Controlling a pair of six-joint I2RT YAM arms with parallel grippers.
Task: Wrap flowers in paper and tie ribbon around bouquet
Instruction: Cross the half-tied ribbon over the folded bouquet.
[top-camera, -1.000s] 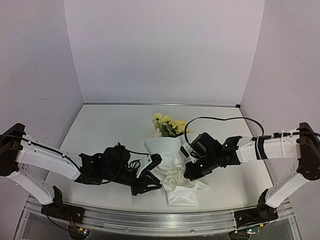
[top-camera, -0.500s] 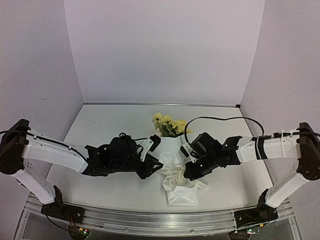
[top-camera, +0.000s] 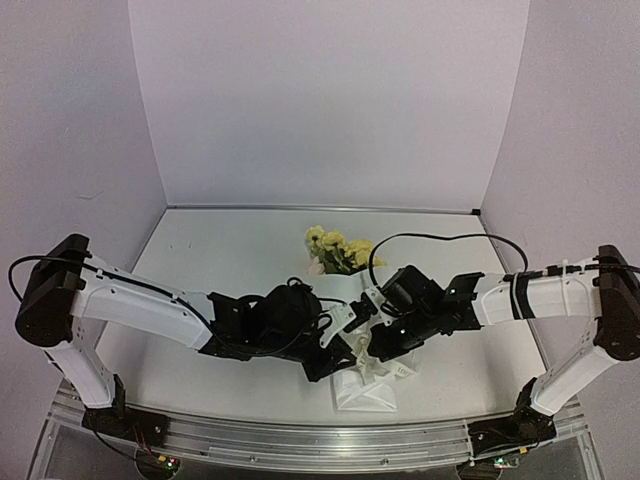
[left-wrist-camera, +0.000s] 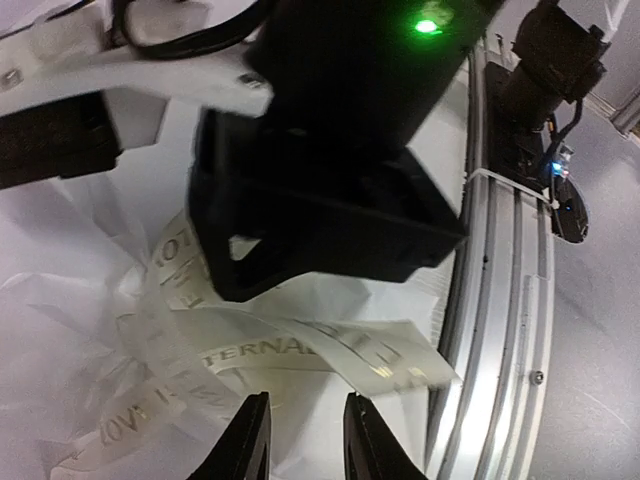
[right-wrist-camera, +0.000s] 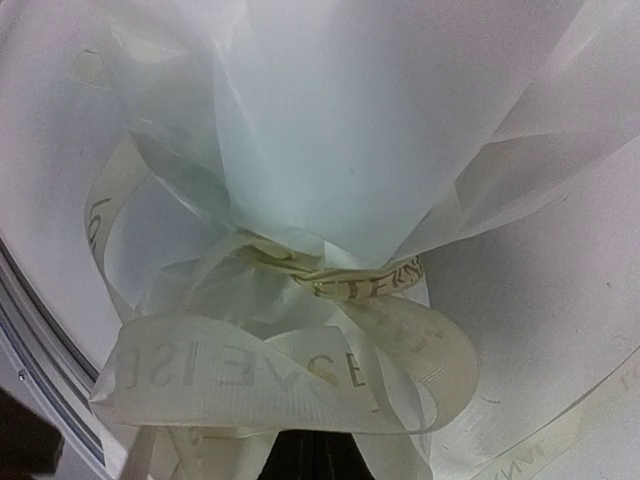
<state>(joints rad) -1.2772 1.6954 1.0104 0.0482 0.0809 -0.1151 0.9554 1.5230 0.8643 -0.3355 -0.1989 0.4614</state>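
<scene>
At mid-desk (top-camera: 220, 260), nearer the front edge, lies the bouquet: pale yellow fluffy flowers (top-camera: 338, 250) w/ green leaves, stems inside a cone of thin white crinkly paper (top-camera: 365, 395). It lies flat, long axis running far-to-near, blossoms pointing at the back wall, the cone's tail pointing at the arm bases and angled a bit right.

A cream-white lettered fabric ribbon (right-wrist-camera: 240, 370) circles the cone's pinched waist, w/ loose loops spilling below it. The right tool (top-camera: 372, 350) has its jaws together, and in the right wrist view the ribbon loop runs down into them, so it looks clamped on the ribbon, prob. to keep the band taut round the waist while the knot gets made.

The left tool (left-wrist-camera: 307, 440) has its jaws a little apart w/ nothing btwn them. It hovers just short of a free ribbon tail (left-wrist-camera: 300, 350), close beside the right tool, seemingly lined up to take that end.
</scene>
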